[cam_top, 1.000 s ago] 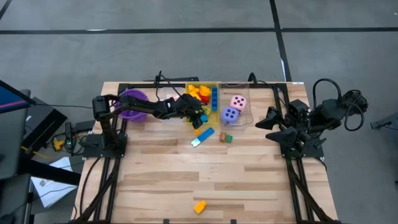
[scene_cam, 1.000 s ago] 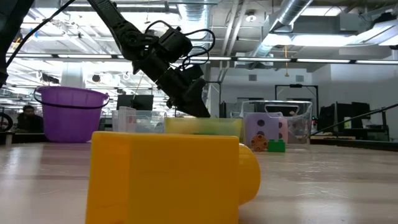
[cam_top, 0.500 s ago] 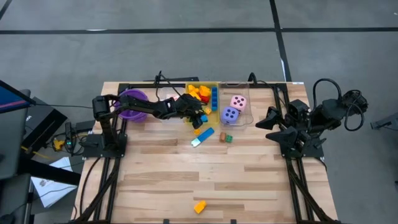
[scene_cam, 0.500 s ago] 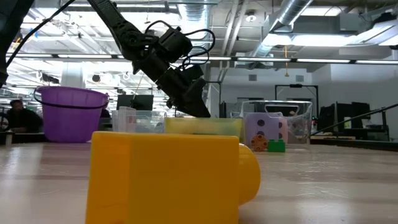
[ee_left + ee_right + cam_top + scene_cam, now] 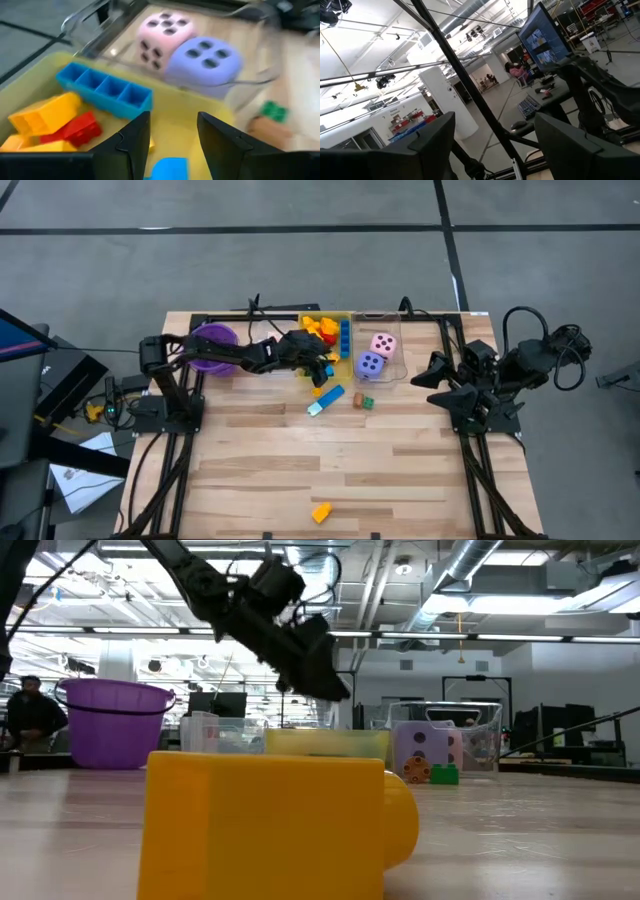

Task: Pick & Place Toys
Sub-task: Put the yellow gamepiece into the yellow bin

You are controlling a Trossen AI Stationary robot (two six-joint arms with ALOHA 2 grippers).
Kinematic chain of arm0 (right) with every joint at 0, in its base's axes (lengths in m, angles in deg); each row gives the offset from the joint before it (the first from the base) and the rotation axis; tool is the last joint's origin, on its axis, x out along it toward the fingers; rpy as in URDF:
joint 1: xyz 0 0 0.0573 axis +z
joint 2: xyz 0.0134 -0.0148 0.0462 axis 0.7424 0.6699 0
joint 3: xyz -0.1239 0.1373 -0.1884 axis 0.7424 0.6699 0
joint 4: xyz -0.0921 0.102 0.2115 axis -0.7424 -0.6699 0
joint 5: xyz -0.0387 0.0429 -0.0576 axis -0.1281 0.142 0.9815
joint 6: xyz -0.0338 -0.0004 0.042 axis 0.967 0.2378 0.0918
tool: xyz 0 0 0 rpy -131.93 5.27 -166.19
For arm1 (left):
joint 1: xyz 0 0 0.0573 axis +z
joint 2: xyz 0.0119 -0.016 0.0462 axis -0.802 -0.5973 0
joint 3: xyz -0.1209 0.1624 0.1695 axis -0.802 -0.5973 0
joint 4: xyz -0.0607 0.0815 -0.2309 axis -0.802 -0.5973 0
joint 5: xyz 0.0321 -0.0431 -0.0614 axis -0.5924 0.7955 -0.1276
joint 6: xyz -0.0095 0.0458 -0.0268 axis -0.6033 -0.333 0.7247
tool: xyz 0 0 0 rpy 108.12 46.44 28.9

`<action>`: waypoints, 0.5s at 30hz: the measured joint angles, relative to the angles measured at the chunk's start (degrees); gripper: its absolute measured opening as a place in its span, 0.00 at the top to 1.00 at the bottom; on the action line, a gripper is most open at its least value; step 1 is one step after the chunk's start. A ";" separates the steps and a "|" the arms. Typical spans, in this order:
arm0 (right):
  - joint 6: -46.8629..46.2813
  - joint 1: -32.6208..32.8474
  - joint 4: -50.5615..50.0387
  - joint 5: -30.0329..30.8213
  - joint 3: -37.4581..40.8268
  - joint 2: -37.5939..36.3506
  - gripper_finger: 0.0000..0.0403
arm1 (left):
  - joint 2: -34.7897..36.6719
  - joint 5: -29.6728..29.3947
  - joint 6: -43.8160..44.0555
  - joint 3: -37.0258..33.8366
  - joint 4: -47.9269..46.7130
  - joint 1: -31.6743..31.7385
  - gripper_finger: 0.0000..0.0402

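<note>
High view straight down; low view level; both share table (image 5: pixel 260 450).

An open industrial lab. Exposed ceiling ducts (image 5: pixel 470 580) and strip lights hang overhead. Monitors (image 5: pixel 542 35) line distant workstations.

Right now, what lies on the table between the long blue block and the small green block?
In the high view, only a small orange block lies between the long blue block and the small green block.

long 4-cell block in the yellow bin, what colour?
Blue. The long block lies in the yellow bin; clearest in the left wrist view.
</note>
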 joint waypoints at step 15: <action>-0.02 -0.33 -0.29 0.00 0.00 0.02 0.34 | 5.38 3.01 5.56 0.00 -3.97 -12.41 0.58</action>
